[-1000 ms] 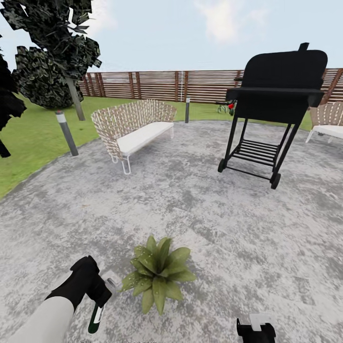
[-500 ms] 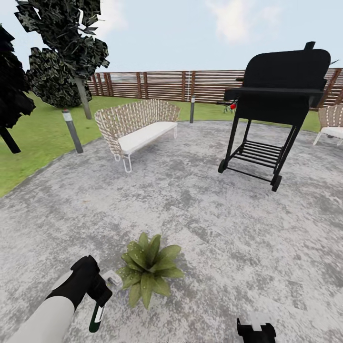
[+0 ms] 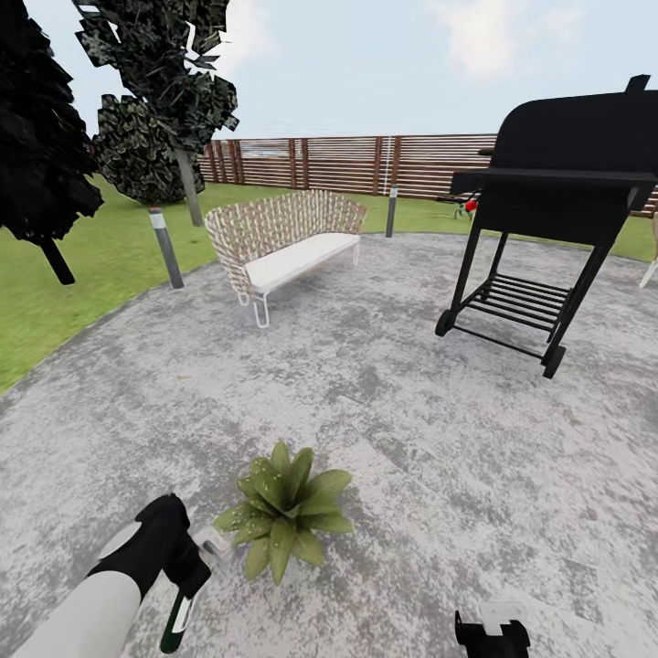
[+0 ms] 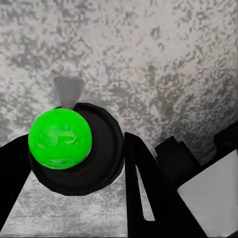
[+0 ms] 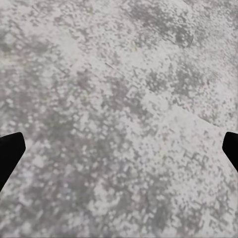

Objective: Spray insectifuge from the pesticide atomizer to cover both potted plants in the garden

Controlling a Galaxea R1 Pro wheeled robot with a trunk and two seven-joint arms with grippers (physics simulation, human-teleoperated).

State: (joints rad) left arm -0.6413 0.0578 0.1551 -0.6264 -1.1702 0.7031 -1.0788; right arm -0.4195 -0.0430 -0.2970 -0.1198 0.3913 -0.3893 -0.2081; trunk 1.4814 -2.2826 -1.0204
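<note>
My left gripper [image 3: 183, 571] hangs low at the left, shut on the pesticide atomizer [image 3: 178, 619], a dark bottle whose white trigger head [image 3: 212, 546] points toward a potted plant [image 3: 281, 508]. That low green rosette stands on the grey paving just right of the nozzle, and fine whitish specks of insectifuge [image 3: 253, 482] dot its leaves. The left wrist view looks down on the atomizer [image 4: 94, 163] with its bright green mark [image 4: 59, 139], held between dark fingers [image 4: 144, 188]. My right gripper [image 3: 492, 631] is open over bare paving, its fingertips [image 5: 10, 153] wide apart.
A black grill on wheels [image 3: 557, 192] stands at the right. A wicker bench [image 3: 283, 239] sits further back at the middle left. Two bollards [image 3: 166, 249] [image 3: 391, 210] edge the paved circle [image 3: 411, 439]. Lawn, dark trees [image 3: 41, 155] and a slatted fence [image 3: 347, 164] lie behind.
The whole view has shifted, so the camera moved: bench and grill now sit further right. The plant sits slightly left in the picture. My left gripper keeps the atomizer beside the plant.
</note>
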